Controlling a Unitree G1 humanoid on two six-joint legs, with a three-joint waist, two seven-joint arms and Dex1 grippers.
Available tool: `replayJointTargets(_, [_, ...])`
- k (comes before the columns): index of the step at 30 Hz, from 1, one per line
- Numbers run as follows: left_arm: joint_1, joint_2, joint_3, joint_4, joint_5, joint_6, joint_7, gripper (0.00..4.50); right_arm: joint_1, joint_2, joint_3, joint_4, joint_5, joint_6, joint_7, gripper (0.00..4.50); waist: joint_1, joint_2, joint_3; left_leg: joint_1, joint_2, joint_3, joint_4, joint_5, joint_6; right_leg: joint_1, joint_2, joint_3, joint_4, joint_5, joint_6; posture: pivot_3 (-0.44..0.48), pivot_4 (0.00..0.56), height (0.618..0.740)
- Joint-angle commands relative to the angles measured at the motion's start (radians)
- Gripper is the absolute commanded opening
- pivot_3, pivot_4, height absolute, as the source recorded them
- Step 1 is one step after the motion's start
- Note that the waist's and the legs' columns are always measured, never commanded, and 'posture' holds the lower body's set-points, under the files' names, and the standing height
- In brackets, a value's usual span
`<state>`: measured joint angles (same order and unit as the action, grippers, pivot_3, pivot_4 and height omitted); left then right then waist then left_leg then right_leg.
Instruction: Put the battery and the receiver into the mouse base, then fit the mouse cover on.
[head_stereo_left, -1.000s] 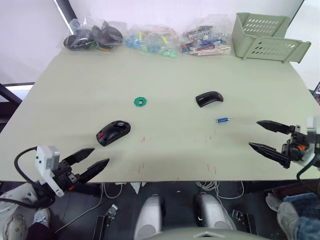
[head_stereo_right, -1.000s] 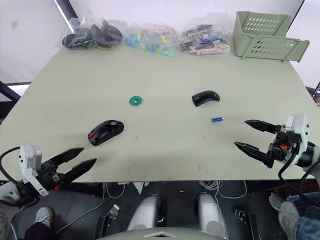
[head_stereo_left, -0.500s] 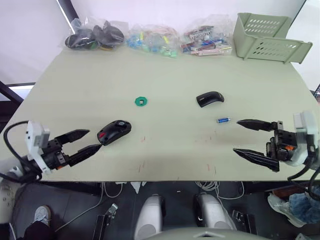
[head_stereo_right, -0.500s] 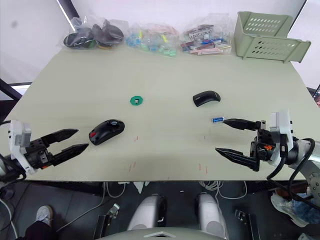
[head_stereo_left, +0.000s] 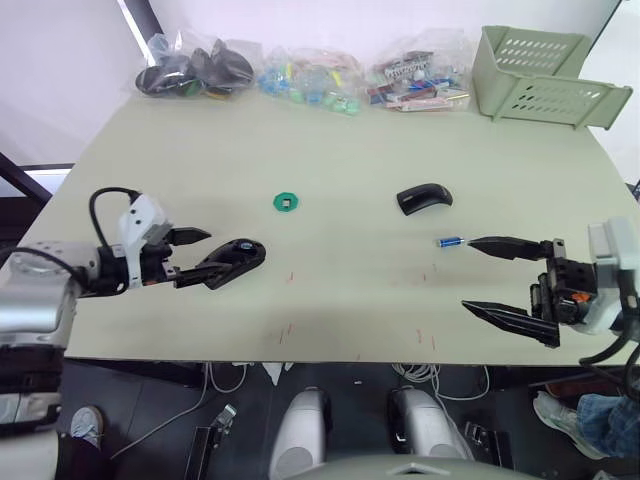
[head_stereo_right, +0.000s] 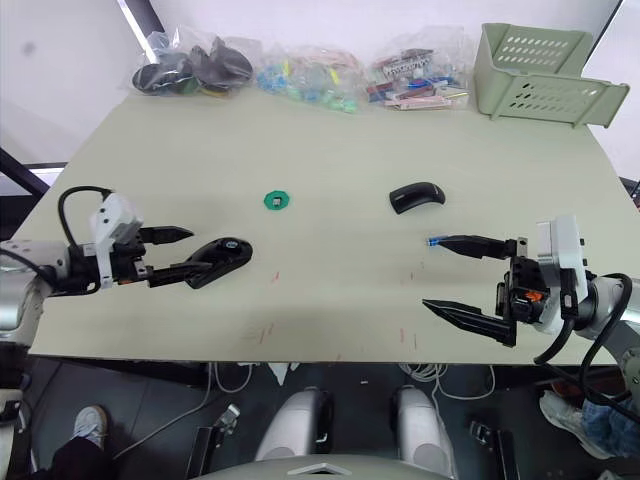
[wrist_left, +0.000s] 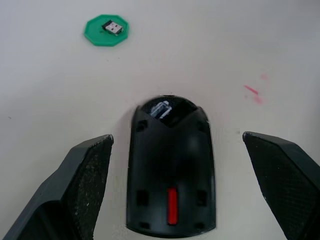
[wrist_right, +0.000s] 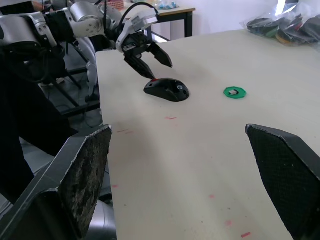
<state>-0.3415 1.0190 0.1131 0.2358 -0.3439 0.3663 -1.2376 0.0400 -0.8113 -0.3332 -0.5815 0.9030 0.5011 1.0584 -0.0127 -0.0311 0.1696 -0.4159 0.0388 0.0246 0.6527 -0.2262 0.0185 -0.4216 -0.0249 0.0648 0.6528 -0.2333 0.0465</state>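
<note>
1. Black mouse base (wrist_left: 171, 172) with a red mark, flat on the pale table (head_stereo_left: 330, 130), toward the robot's left, open compartment facing away from the left gripper.
2. Left gripper (head_stereo_left: 201, 255) a little higher than the base, fingers spread wide, one on each side of it, not touching in the wrist view.
3. Tiny dark receiver (wrist_left: 113, 27) resting on a green disc (wrist_left: 106, 31), beyond the base, near the table's middle.
4. Glossy black mouse cover (head_stereo_left: 423, 198) further right, alone on the table.
5. Small blue battery (head_stereo_left: 448, 241) just in front of the cover, at the tip of the right gripper's upper finger.
6. Right gripper (head_stereo_left: 494, 278) raised over the table's right side, fingers spread wide apart, holding nothing.
7. Clear bags of parts (head_stereo_left: 310, 75) and a green basket (head_stereo_left: 545, 78) along the far edge.
</note>
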Motion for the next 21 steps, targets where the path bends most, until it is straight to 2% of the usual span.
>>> replayJointTargets(1, [-0.071, -0.004, -0.049, 0.024, 0.048, 0.023, 0.011, 4.44, 0.006, -0.001, -0.030, -0.040, 0.015, -0.013, -0.014, 4.50, 0.000, 0.000, 0.000, 0.000, 0.000, 0.000, 0.000, 0.000, 0.000, 0.000, 0.000, 0.000, 0.000, 0.000, 0.000, 0.000, 0.150, 0.740])
replayJointTargets(9, [-0.156, -0.016, -0.156, 0.088, 0.128, 0.025, -0.032, 4.44, 0.027, 0.001, -0.034, -0.065, 0.021, -0.018, -0.026, 4.50, -0.001, 0.000, 0.000, 0.000, 0.000, -0.001, 0.001, 0.000, 0.000, 0.000, 0.002, 0.000, 0.003, 0.000, 0.001, 0.000, 0.150, 0.740])
replayJointTargets(21, [-0.230, -0.055, -0.210, 0.149, 0.197, 0.017, -0.047, 4.44, 0.067, 0.008, -0.057, -0.101, 0.032, -0.022, -0.058, 4.50, 0.001, -0.001, 0.000, 0.000, 0.001, -0.002, 0.002, 0.000, 0.000, 0.000, 0.003, 0.000, 0.004, 0.000, 0.001, 0.000, 0.150, 0.740])
